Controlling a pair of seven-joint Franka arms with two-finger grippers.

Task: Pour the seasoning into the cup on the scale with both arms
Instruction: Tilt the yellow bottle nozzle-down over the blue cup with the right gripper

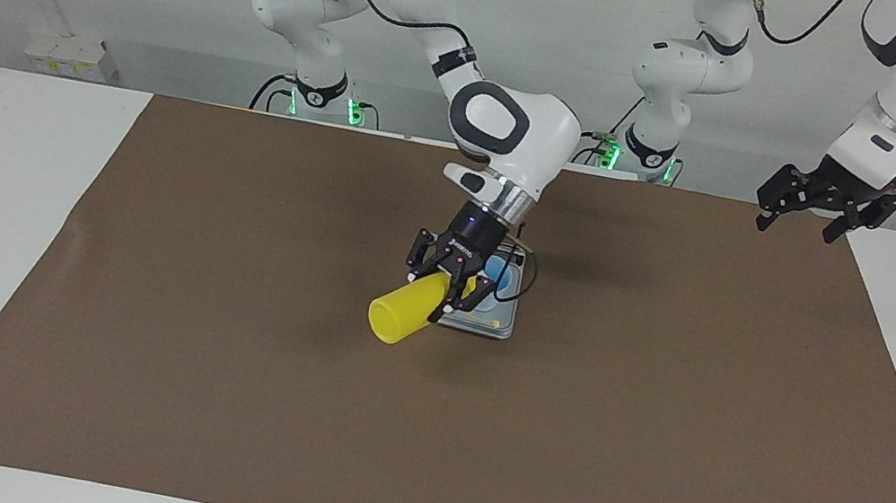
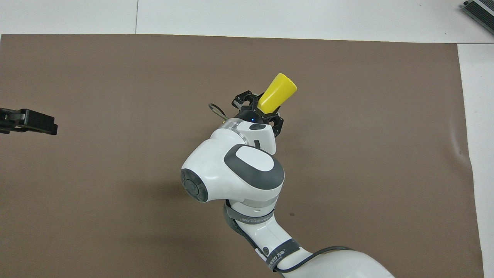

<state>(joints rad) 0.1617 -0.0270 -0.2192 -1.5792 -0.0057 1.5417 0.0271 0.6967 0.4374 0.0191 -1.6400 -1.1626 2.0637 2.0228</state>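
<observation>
Sideways, the yellow seasoning (image 1: 401, 316) bottle sits clamped in the right pincer (image 1: 453, 287); left pincer (image 1: 819, 209) hangs apart.

A robotics lab: two white arms (image 1: 514, 130) bolted by a paper-covered table (image 1: 657, 414), bare walls

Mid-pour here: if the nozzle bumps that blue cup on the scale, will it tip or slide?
Probably slides or tips easily: the cup looks small, thin plastic, likely light. It tapers toward its base, so a knock at the rim may topple it. It stands loose on the scale, whose plate looks smooth. The right end effector holds the tilted bottle very close.
</observation>
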